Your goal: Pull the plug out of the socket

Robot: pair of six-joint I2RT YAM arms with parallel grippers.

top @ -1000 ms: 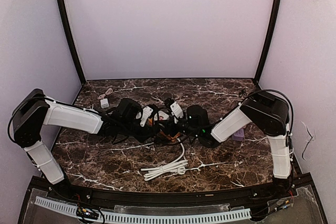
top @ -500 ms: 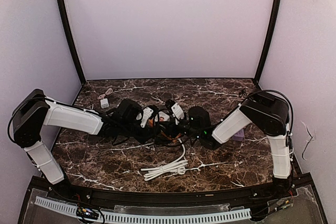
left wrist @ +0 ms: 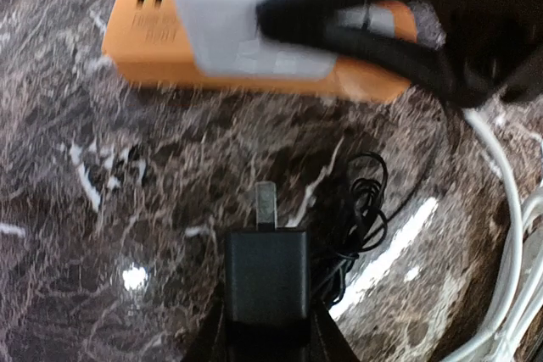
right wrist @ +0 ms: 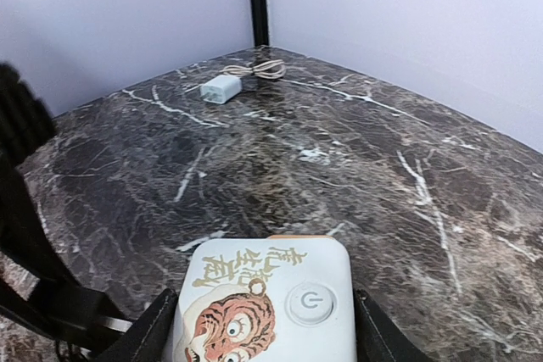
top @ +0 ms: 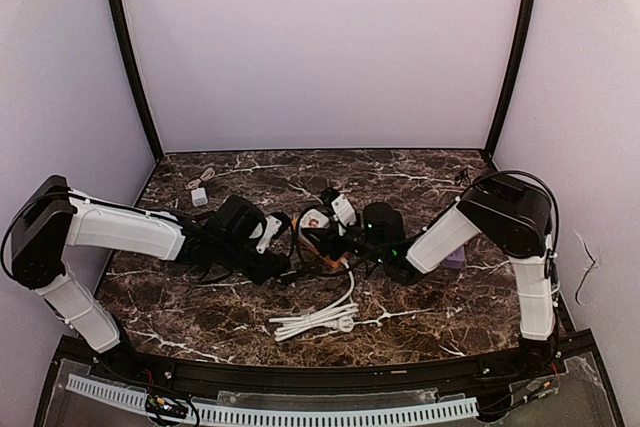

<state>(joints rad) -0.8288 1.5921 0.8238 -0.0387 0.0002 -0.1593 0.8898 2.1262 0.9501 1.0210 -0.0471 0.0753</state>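
1. Left end effector [left wrist: 267,332] clamped on black plug [left wrist: 265,273], lower centre of left wrist view; prongs bare, clear of orange socket [left wrist: 148,36] at top.
2. Right end effector [right wrist: 265,328] grips socket body.
3. Plug likely light, rigid, slick: hold flat body sides, not thin cord [left wrist: 365,209].

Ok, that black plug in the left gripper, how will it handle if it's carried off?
The black plug looks like a small rigid block with flat sides, so the left gripper probably holds it firmly. Its thin cord lies in loose loops, so it will likely trail floppily and might snag on the white cable.
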